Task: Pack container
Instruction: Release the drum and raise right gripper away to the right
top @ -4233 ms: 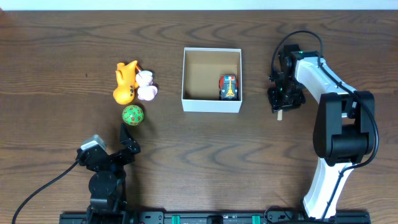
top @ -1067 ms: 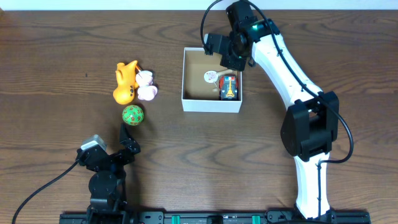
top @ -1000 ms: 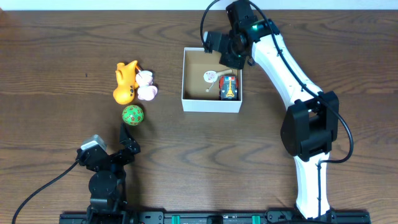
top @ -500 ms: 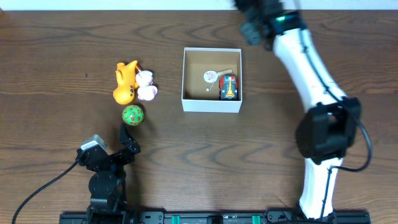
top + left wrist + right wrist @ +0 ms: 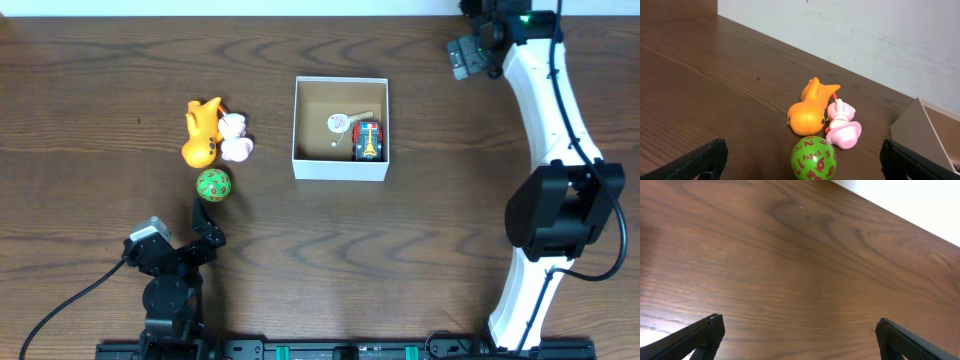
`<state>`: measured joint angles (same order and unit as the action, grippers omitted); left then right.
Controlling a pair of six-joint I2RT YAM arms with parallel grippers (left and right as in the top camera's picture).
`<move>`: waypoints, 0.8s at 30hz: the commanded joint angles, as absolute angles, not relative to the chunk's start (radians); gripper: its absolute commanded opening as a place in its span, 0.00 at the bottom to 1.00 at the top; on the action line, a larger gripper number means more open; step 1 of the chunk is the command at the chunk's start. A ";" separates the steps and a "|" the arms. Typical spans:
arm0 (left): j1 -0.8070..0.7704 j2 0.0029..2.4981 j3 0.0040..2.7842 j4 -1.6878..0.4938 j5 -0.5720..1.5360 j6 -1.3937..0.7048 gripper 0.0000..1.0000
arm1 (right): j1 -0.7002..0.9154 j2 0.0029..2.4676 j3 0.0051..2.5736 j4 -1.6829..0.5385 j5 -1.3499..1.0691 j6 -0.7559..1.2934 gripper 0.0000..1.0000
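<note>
The container (image 5: 340, 168), a square white-walled box with a brown inside, sits mid-table. In it lie a red toy car (image 5: 368, 140) and a small white round toy on a stick (image 5: 339, 123). Left of it lie an orange duck (image 5: 202, 134), a pink toy (image 5: 236, 140) and a green number ball (image 5: 213, 185). My right gripper (image 5: 462, 58) hangs open and empty near the table's far edge, right of the container; its wrist view shows its open gripper (image 5: 799, 330) over bare wood only. My left gripper (image 5: 205, 225) is open just in front of the green ball (image 5: 813, 157).
In the left wrist view the orange duck (image 5: 810, 109) and pink toy (image 5: 842, 127) lie touching behind the ball, and a corner of the container (image 5: 925, 130) shows at the right. A white wall runs along the table's far edge.
My right gripper opened over the container, left the white round toy inside beside the car, then swung away to the far right. The left arm has not moved.
</note>
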<state>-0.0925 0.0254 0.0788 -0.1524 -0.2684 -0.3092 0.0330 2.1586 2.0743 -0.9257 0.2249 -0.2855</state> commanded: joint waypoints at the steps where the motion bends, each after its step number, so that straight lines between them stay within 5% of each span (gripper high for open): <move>1: -0.088 0.026 0.051 -0.162 -0.271 -0.289 0.98 | -0.026 2.140 2.072 -0.936 0.235 -0.236 0.99; 24: -0.088 0.026 0.051 -0.162 -0.271 -0.289 0.98 | -0.081 2.140 2.072 -0.936 0.235 -0.237 0.99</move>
<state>-0.0925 0.0254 0.0788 -0.1524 -0.2684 -0.3092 -0.0811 2.1586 2.0739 -0.9340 0.2291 -0.2531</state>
